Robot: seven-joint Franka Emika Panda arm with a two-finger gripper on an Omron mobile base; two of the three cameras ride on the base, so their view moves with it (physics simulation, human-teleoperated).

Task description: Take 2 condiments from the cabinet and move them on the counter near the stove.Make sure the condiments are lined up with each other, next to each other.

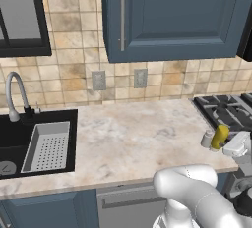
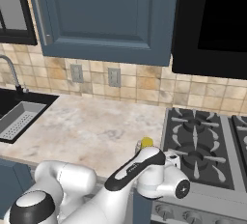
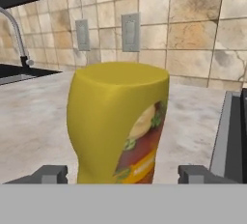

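On the far left of the beige counter (image 1: 128,138) I have the black sink (image 1: 19,138) with its curved tap (image 1: 14,94), well away from the work; the dark blue wall cabinet (image 1: 172,15) hangs shut above the middle. Moving right, the grey-white shaker (image 1: 207,138) stands upright just beside the yellow bottle (image 3: 118,121), both near the front corner of the black gas cooktop (image 2: 202,146). From the hand camera the bottle stands upright on the stone between my gripper (image 3: 123,174) tips, and there is a clear gap on each side, so the jaws are released and hold nothing. My judgement is that both condiments are now set down and the step in hand is the withdrawal. To do it well I would keep the jaws wide and back the hand straight away along its own axis, without any sideways swing, since either finger could clip the bottle and knock it into the shaker. I cannot tell whether the pair touch.
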